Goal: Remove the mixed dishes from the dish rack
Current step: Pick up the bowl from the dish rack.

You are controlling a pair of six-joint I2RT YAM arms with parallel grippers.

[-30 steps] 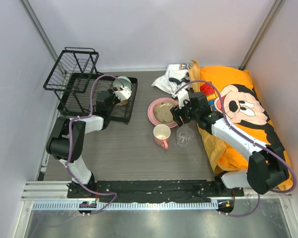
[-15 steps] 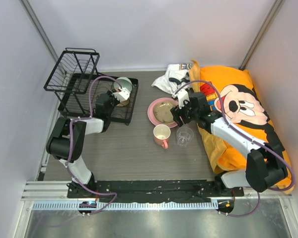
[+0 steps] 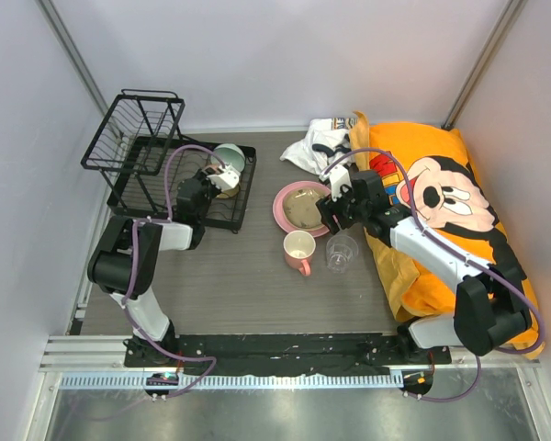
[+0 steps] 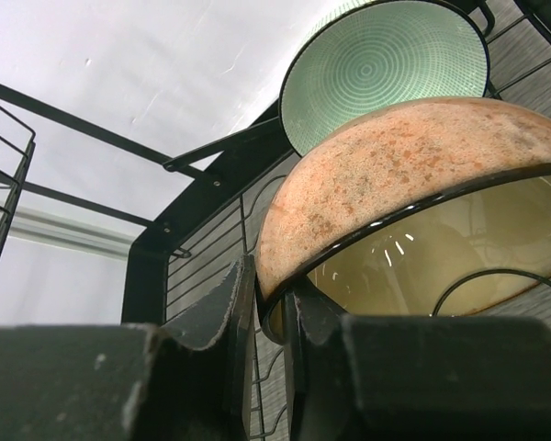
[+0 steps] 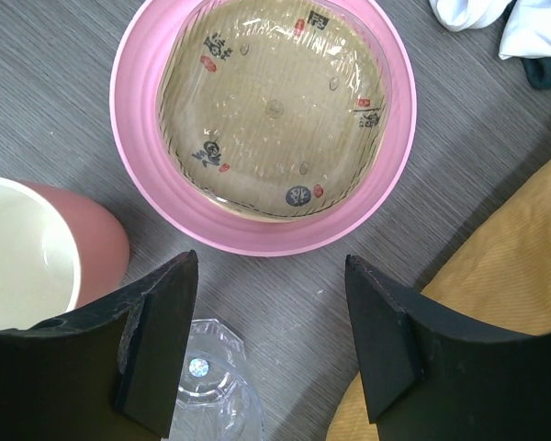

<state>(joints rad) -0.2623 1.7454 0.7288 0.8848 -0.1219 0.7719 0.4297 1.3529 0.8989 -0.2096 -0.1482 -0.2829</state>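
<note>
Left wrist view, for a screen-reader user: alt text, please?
The left arm's fingers pinch the rim of a speckled tan dish in the black wire rack. A mint-green bowl sits behind it, inside facing the camera.

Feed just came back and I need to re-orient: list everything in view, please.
rack: 1, black, far left
green bowl: 1, mint, on edge in rack
tan bowl: 1, speckled tan, in rack by green bowl
plate: 1, pink, centre
printed dish: 1, clear brownish, on plate
mug: 1, pink, near side of plate
cup: 1, clear glass, right of mug
cloth: 1, white, far edge
cushion: 1, orange, right side
left gripper: 1, black, shut on tan bowl's rim
right gripper: 1, black, open, between plate and cup
</note>
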